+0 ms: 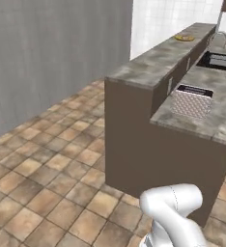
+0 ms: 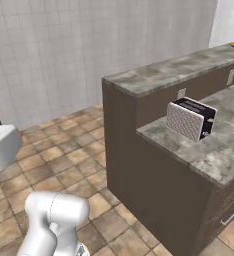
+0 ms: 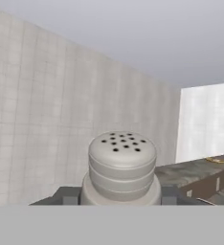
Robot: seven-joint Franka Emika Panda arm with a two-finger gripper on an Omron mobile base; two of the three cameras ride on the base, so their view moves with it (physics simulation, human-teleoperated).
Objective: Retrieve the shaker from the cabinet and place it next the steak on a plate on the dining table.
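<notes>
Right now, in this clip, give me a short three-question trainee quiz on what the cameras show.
1. True or false: the gripper is shut on the shaker.
2. What appliance stands on the lower counter?
A. kettle
B. toaster
C. blender
3. Fill in: the yellow plate lies at the ____ end of the raised dining table.

Key:
1. True; the shaker sits between the finger tips in the hand view.
2. B, the toaster.
3. Far.
</notes>
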